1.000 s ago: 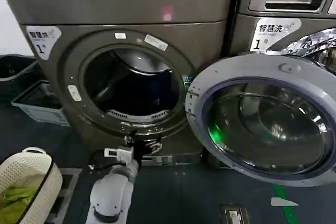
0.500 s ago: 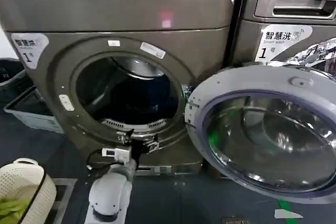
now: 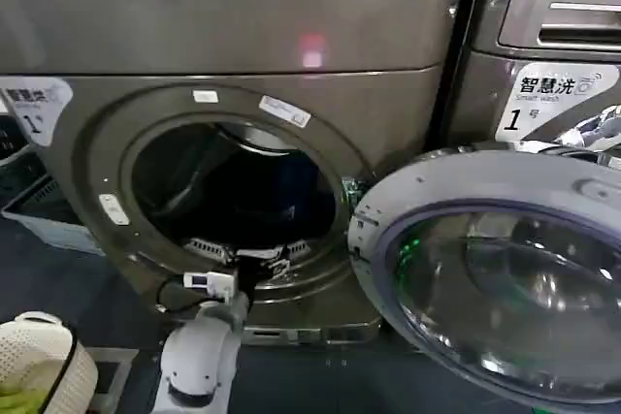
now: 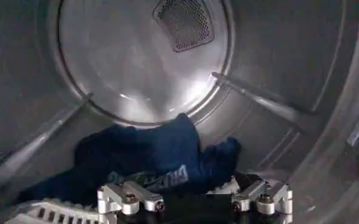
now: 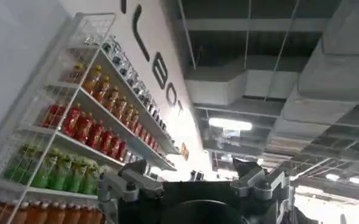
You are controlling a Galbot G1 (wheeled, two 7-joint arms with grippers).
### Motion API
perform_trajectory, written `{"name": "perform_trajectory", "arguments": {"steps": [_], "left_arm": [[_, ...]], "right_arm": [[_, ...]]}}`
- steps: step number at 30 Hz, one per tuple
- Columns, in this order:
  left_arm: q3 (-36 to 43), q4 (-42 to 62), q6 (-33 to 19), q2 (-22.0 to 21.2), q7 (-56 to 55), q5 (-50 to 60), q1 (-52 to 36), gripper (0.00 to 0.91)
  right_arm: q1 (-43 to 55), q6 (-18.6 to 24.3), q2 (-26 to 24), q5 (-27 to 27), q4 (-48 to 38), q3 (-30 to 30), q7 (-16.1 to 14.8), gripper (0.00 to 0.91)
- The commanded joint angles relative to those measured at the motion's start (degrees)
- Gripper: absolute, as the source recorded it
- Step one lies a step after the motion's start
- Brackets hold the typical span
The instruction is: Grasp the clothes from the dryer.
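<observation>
Left gripper (image 4: 194, 204) agape before clothes (image 4: 149, 161).

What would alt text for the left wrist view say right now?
Open left gripper points into the dryer drum, just short of the clothes, a dark navy bundle on the drum floor below the round back wall.

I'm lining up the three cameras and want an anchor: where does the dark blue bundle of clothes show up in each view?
Head view: the clothes are a dark blue patch inside the dryer, right of the opening's middle.
Left wrist view: the clothes lie on the drum floor, just beyond the open left tool.
Right wrist view: not in it; it faces shelves of bottles.
Shared landmark: the dryer's drum.
</observation>
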Motion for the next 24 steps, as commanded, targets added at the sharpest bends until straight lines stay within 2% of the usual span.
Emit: {"name": "perform_trajectory", "arguments": {"steps": [1,24], "left_arm": [[0.09,0.2,2.81,0.13,-0.24,0.05,-0.09,0.907],[0.23,4.66,2.81,-0.32,-0.68,1.01,-3.55,0.907]], "right_arm": [[0.04,-0.01,-0.03,-0.01,0.04,0.0,0.0,0.907],[0.07,1.41,0.34,-0.78,-0.12,-0.19,0.07,0.907]]}}
